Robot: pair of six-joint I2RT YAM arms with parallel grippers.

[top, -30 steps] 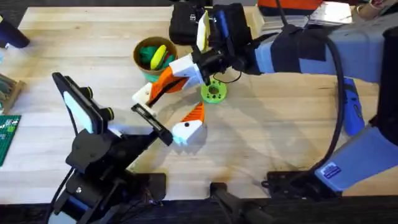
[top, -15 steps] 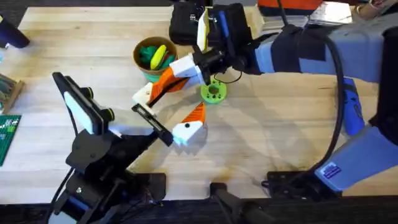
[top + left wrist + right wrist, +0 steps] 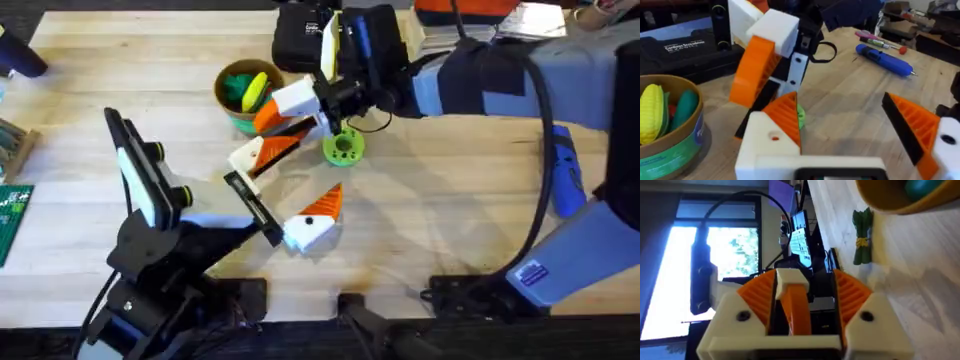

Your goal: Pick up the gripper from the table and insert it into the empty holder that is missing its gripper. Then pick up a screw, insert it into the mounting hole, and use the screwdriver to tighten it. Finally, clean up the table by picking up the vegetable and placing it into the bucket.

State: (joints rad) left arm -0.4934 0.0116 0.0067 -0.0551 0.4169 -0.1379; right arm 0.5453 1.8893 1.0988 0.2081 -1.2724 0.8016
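— Between my right fingers [image 3: 727,322], clamped shut, sits 1 bright-orange ribbed plastic gripper tip [image 3: 797,309]. It is capped by what I take for the white printed holder block [image 3: 792,277].
— And your left?
— My left fingers [image 3: 767,150] are spread wide and hold nothing, close to my right ones.
— The risk?
— Those 2 hands crowd each other. If either drifts, pads could knock and the tip could twist loose, dropping by the tan-rimmed round bucket [image 3: 222,90] beside my right fingers.
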